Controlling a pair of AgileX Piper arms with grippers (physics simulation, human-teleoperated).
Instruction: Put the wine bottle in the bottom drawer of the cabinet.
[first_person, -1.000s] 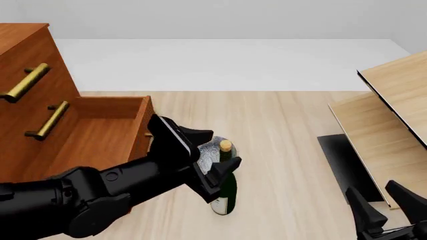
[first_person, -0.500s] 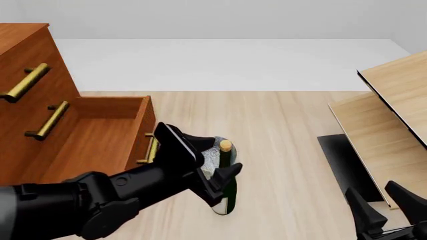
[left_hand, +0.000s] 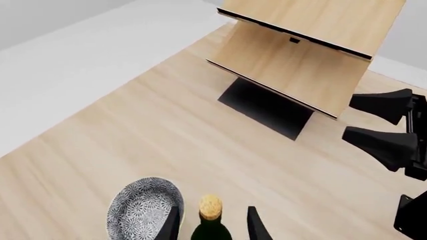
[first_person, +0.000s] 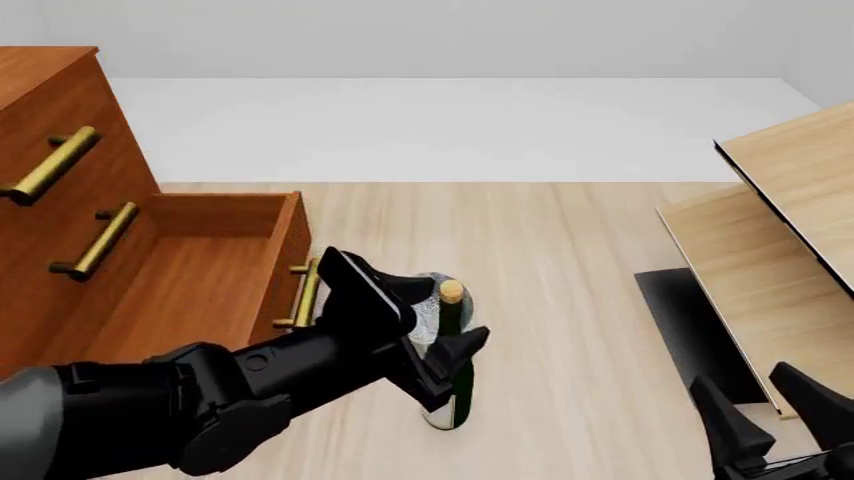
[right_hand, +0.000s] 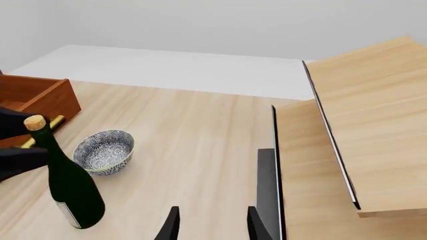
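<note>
**A:** Item one, far left?

**B:** The cabinet (first_person: 54, 150), reddish-brown, against the desk's left edge. Its bottom drawer (first_person: 200, 270) is pulled out and open-topped, its brass handle facing the middle of the desk. Nothing shows inside it.

**A:** Item two?

**B:** My left tool (first_person: 424, 330), reaching in from the near-left corner. Its fingers (left_hand: 171, 226) stand apart, one on each side of the bottle's neck. Whether the pads touch glass, I cannot tell; I would not call it a grip yet.

**A:** The bottle itself?

**B:** The wine bottle (right_hand: 65, 177), dark green, cork up, upright on the desk (first_person: 561, 250), near the front edge and just right of the drawer's front. A speckled bowl (right_hand: 103, 151) sits just beside it, on its far side.

**A:** Right side?

**B:** Pale wood furniture (first_person: 787, 190) with a black panel, at the right edge. My right tool (first_person: 774, 420) rests at the near-right corner, parted and empty, well apart from the bottle.

**A:** Step in hand?

**B:** By my reading, the grasp. Next I must close the left tool firmly on the neck, lift straight up clear of the bowl, carry left over the drawer wall, then lower inside. A loose hold on the slim neck could let the bottle swing.
</note>
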